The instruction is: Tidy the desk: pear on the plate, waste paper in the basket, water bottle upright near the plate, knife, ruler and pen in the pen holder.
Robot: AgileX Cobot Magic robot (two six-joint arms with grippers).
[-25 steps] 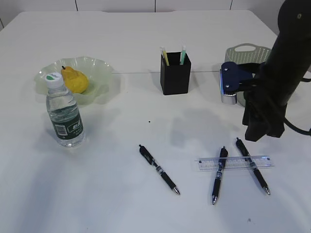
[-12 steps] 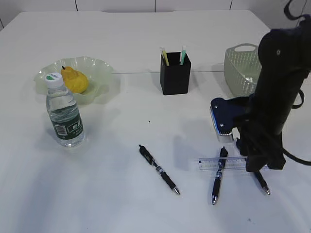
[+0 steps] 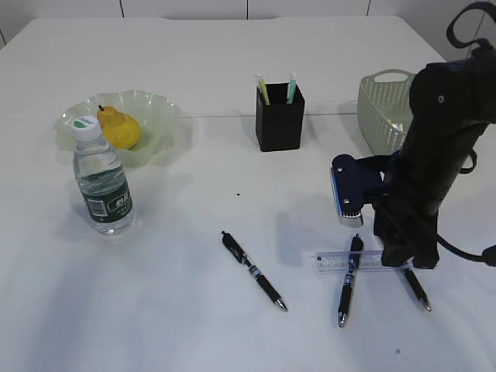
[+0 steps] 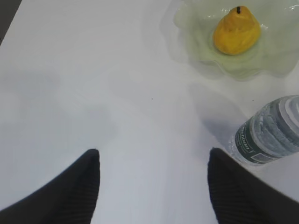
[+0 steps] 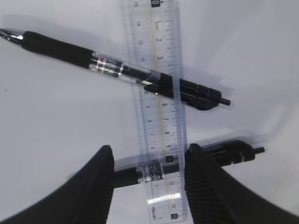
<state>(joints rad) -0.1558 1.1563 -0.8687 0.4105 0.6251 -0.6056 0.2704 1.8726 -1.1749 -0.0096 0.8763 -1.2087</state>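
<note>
- The ruler (image 5: 159, 107) lies flat on the surface (image 3: 194, 325), crossing two pens (image 5: 117, 70); a third pen (image 3: 254, 271) lies apart to the left
- My right tool (image 5: 148, 175) stands open, a finger either side of the ruler's end, gripping nothing
- The pear (image 3: 118, 127) sits in the plate (image 3: 155, 105); the water bottle (image 3: 102, 182) stands upright just beside it
- My left tool (image 4: 153, 184) hangs open over bare surface
- The pen holder (image 3: 280, 116) and basket (image 3: 381, 108) stand behind

The ruler (image 5: 159, 107) carries printed scale numbers along its length; 0, 1, 2, 3 and then 6 through 9 can be read, with 15 at the near end. The water bottle (image 3: 102, 180) has white lettering on its dark green label, too small to read.
</note>
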